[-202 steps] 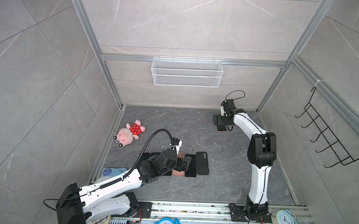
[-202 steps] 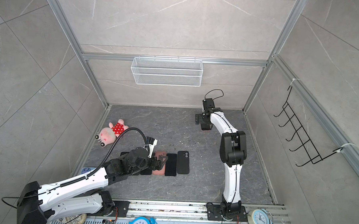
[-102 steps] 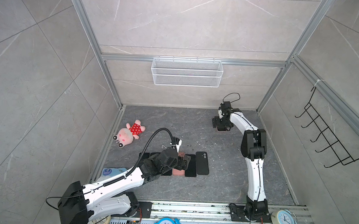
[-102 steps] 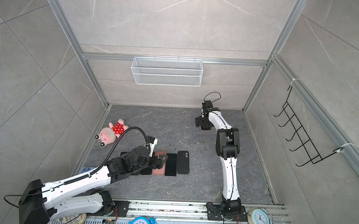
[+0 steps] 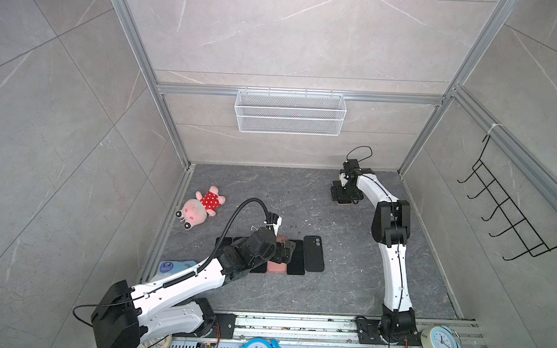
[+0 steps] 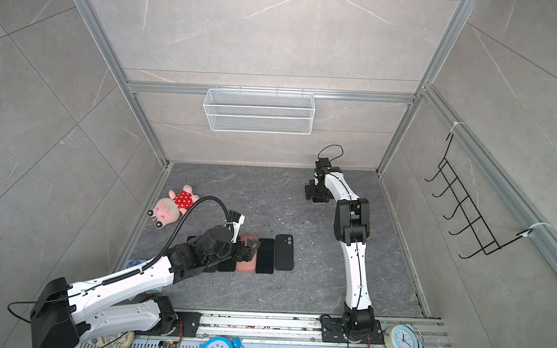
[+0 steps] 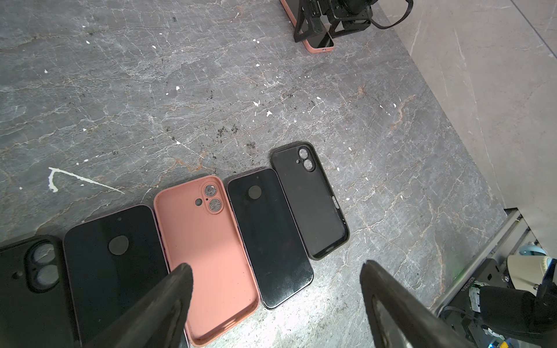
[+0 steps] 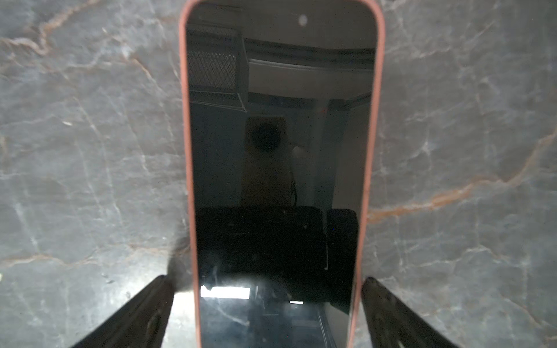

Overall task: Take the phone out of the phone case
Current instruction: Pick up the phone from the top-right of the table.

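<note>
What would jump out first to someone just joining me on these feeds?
The empty pink case stands out in a row of dark phones and cases on the grey floor, below the open left tool. At the back on the right, the open right tool straddles a phone in a pink case, a finger on either side. A pink plush toy lies near the left wall.

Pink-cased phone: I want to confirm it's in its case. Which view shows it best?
Right wrist view: the phone fills the frame, screen up, pink case rimming it, inside the open right gripper. The left wrist view catches one end only; in both top views the gripper mostly hides it.
</note>
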Robot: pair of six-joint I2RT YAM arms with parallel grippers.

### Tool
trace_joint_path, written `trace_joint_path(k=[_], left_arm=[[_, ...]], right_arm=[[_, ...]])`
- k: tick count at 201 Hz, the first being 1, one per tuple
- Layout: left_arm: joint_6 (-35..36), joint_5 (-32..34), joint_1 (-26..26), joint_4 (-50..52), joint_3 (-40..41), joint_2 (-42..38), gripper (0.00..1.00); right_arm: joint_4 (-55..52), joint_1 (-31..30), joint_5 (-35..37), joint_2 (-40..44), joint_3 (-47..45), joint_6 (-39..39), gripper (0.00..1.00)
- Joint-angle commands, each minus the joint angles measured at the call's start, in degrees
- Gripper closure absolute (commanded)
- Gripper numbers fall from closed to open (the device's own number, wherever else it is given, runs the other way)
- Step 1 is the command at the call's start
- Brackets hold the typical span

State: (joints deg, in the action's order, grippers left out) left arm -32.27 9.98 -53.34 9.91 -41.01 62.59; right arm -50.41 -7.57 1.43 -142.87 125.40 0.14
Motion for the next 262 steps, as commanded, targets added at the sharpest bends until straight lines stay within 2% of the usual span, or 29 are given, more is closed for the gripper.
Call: trace_joint_path(k=[1,33,67,112,137,171,228,262], left_arm=[[1.47,-0.54,0.62,-1.75,-2.34,-0.41,0.11],[1.39,-0.74,1.05,-2.04,-2.39,-0.36,0.11],[1.07,-1.55,1.75,-2.48,-2.56,-0.36,0.11],[-0.20,-4.52,4.21,-6.02,-2.29,0.50,0.11],[-2.61,-7.69,7.15,-10.39,-2.14,2.62,0.11],[-8.58,-14.77,11.94,-20.39,-2.14,8.24,0.12],[-17.81,-24.25,14.49,-34.43,-6.74,23.04,0.12],[-23.48,-28.78,14.49,-40.50,-10.12,30.89,0.13]], right_arm=[[-3.06,0.15,-1.15,-2.08,2.31,-1.41,0.01],[-5.05,0.14,-2.04,-3.65,4.13,-1.88,0.10],[-8.47,0.19,-2.38,-6.27,7.40,-2.42,0.25],[-6.76,0.16,-3.88,-2.06,2.49,-1.72,0.43],[-2.04,0.03,-6.41,3.97,-6.02,-0.03,0.51],[8.07,-0.20,-12.61,16.39,-22.86,3.73,0.60],[21.40,-1.07,-22.33,35.89,-49.12,6.71,0.63],[25.64,-3.40,-25.60,46.20,-59.71,7.16,0.65]])
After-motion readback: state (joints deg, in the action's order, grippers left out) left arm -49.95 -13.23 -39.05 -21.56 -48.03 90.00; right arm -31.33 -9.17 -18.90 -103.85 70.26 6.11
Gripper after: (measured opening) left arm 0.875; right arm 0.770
